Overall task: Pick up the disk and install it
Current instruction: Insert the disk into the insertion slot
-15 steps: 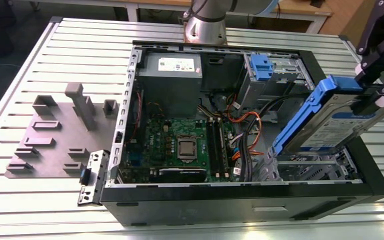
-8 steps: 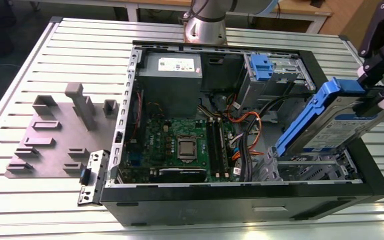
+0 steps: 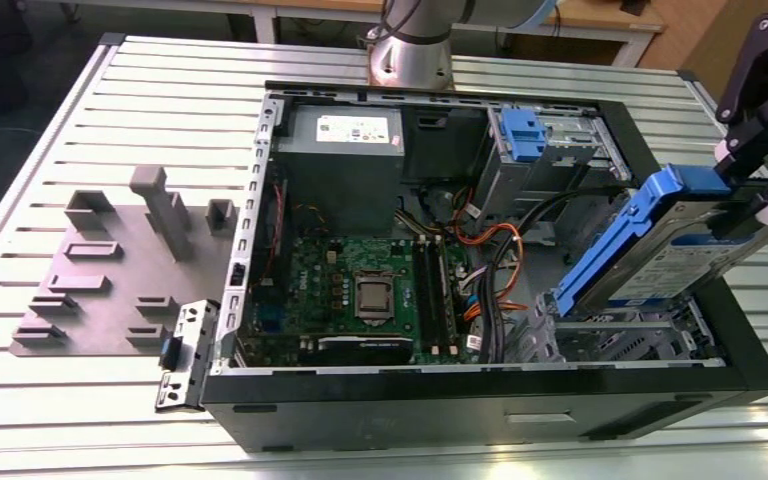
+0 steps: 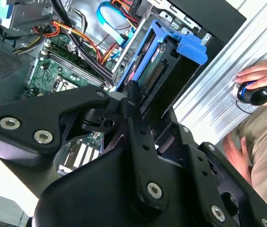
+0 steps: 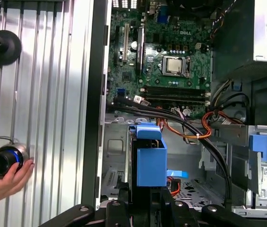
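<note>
Gripping the disk (image 3: 684,255) by its upper end, our gripper (image 3: 747,200) holds it tilted above the lower bay (image 3: 624,340), in the corner of the case (image 3: 491,405) on the exterior view's right. We see a hand (image 5: 3,182) resting on a knob (image 5: 3,160) on the table (image 3: 37,420) beside the case.

Disk label: a white-and-blue label (image 3: 664,275) lies on the face of the disk (image 3: 711,235); its print is too small to make out
Power supply sticker: a white sticker (image 3: 353,128) sits on the grey power supply (image 3: 337,185); in the first wrist view it carries rows of fine print, none of it legible
Motherboard: short white lettering (image 5: 197,46) is printed on the green motherboard (image 5: 124,75), near the processor socket
Case: a pale sticker (image 3: 542,420) is on the outer wall of the black case (image 3: 424,400); no words can be told on it
</note>
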Action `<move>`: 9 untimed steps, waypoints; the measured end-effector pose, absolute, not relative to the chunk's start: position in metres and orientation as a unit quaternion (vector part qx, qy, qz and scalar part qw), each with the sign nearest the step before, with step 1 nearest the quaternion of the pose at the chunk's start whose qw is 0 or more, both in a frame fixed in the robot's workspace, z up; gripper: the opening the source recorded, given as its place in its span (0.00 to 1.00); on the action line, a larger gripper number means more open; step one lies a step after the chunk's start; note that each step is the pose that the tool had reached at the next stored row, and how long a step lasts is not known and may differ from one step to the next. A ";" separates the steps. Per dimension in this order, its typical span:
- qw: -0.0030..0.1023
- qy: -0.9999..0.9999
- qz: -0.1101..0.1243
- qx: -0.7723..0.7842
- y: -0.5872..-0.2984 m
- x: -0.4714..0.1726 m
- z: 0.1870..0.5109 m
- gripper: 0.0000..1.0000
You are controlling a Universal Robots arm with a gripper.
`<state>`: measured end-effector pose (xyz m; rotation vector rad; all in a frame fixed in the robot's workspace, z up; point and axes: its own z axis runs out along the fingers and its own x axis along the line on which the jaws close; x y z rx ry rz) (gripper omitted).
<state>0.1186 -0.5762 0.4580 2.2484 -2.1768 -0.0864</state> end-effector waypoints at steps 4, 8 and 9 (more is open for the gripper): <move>0.005 -0.695 -0.028 0.718 -0.576 0.119 0.455 0.35; 0.005 -0.695 -0.028 0.718 -0.576 0.119 0.454 0.35; 0.005 -0.695 -0.028 0.718 -0.576 0.119 0.454 0.35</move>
